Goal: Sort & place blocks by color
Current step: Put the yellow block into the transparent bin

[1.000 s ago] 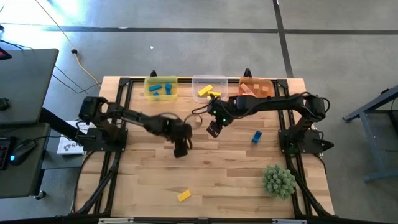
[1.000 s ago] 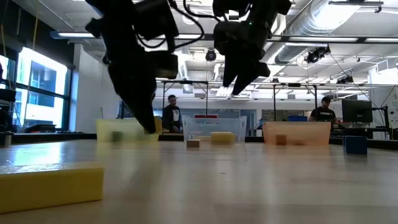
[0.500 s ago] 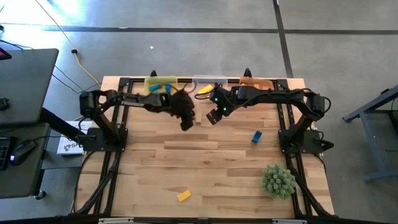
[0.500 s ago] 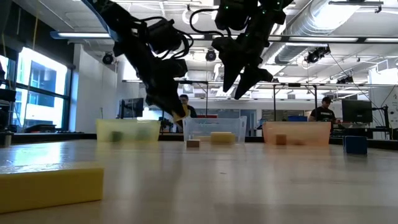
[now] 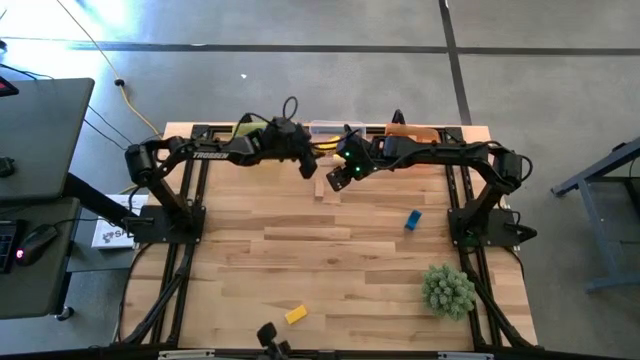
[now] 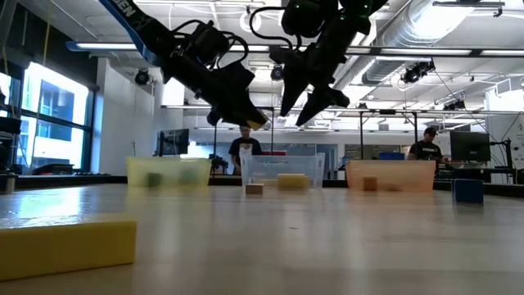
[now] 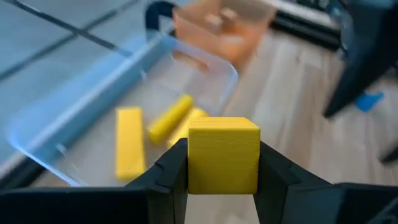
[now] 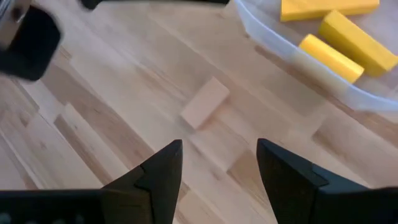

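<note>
A yellow cube hangs in the air with my left gripper shut on it, just short of the clear bin. That bin holds several yellow blocks. My right gripper stands open above a plain wood block that lies flat on the table in front of the clear bin. A blue block lies toward the table's right, and a yellow block lies near the front edge. In the low view my left gripper and my right gripper are both high above the table. My left gripper pinches the yellow cube by two opposite side faces between its two fingers. The fingers come slanting down from the table's left. The cube is lifted clear of the table, its top face tilted.
A yellow bin, the clear bin and an orange bin stand in a row along the far edge. A spiky green plant ball sits at the near right. The two grippers are close together by the clear bin.
My left gripper has swung from the table's middle toward the far edge and up to the clear bin, tipping more level, with the yellow cube still held. My right gripper has shifted a little toward the far edge and stayed open.
</note>
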### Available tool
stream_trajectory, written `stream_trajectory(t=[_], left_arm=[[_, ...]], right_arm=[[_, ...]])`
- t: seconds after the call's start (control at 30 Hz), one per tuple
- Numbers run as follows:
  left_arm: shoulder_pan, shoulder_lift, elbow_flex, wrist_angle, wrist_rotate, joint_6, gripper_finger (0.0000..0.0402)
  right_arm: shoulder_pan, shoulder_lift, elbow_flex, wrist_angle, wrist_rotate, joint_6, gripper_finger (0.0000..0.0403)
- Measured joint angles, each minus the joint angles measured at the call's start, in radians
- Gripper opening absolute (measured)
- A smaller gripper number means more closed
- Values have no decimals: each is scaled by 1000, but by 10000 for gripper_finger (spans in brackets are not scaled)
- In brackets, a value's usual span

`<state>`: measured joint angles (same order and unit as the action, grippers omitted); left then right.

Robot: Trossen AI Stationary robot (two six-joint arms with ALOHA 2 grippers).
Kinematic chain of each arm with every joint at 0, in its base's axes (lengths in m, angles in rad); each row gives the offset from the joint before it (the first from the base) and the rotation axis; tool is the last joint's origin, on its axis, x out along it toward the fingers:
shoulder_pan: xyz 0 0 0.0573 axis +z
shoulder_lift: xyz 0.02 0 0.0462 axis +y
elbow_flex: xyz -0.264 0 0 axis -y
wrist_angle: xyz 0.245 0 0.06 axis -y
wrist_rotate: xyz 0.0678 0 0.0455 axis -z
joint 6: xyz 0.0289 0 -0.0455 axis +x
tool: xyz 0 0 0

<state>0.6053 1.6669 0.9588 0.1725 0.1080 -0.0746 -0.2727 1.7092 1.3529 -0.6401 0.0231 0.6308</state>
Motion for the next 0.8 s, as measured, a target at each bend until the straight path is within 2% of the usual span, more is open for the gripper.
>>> stream_trajectory(t=[0.27, 0.47, 0.63, 0.8], left_arm=[[89, 1, 0, 37, 2, 58, 109], [137, 2, 14, 71, 45, 106, 106], [141, 18, 130, 19, 46, 226, 106], [144, 71, 238, -51, 45, 265, 107]], right_arm=[[-16, 0, 0, 63, 35, 2, 195], [-33, 0, 0, 102, 47, 23, 195], [-56, 0, 0, 114, 48, 50, 195], [-70, 0, 0, 115, 81, 70, 195]])
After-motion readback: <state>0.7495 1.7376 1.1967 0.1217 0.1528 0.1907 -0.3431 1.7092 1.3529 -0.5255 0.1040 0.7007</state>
